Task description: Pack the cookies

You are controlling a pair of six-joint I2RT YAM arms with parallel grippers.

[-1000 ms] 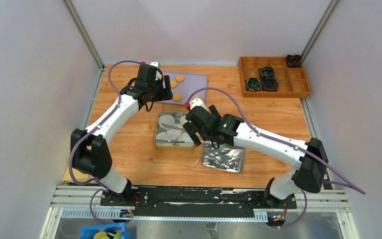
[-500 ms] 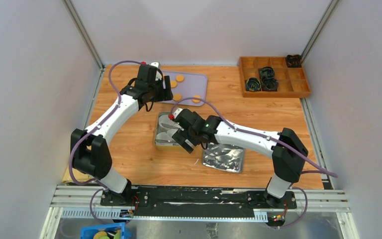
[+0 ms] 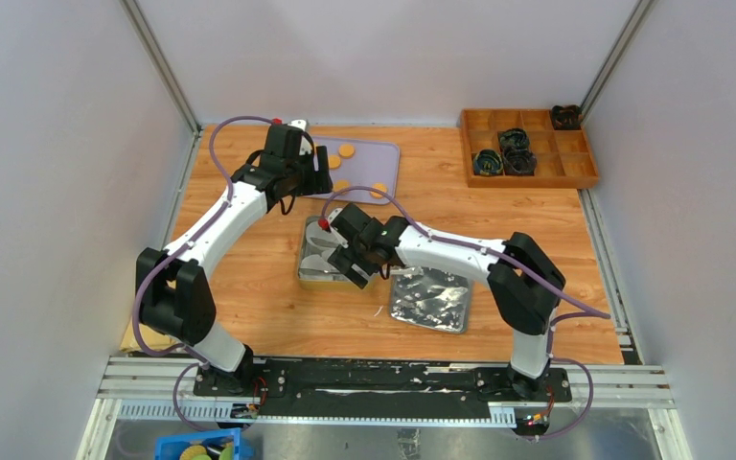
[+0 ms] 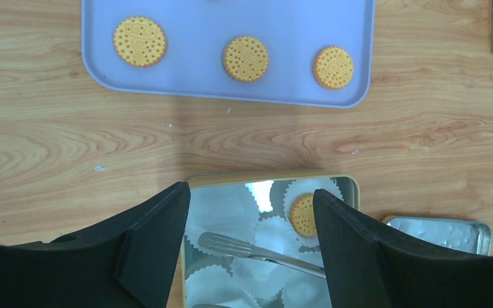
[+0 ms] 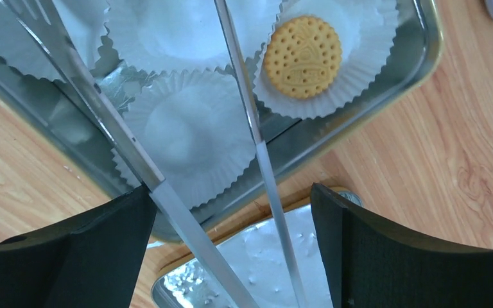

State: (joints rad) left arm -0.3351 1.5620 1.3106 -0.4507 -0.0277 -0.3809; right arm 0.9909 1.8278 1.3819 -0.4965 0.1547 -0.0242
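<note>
Three cookies [image 4: 246,58] lie in a row on the purple tray [image 4: 359,38]; they also show in the top view [image 3: 379,191]. One cookie [image 5: 302,56] sits in a white paper liner [image 5: 189,128] inside the metal tin [image 5: 391,83], and it also shows in the left wrist view [image 4: 303,215]. My right gripper [image 5: 231,256] hovers over the tin [image 3: 311,273], jaws wide apart, with metal tongs [image 5: 122,144] running out between them, their arms spread and empty. My left gripper [image 4: 250,250] is open and empty, above the tin's far edge near the tray.
The tin's silver lid [image 3: 429,300] lies on the wood table right of the tin. A wooden compartment box [image 3: 527,146] with dark items stands at the back right. A blue bin [image 3: 196,448] sits below the table's front edge.
My right arm has swung left and nearer, from above the tin's right edge to lower over its right front. The left arm has not moved.
</note>
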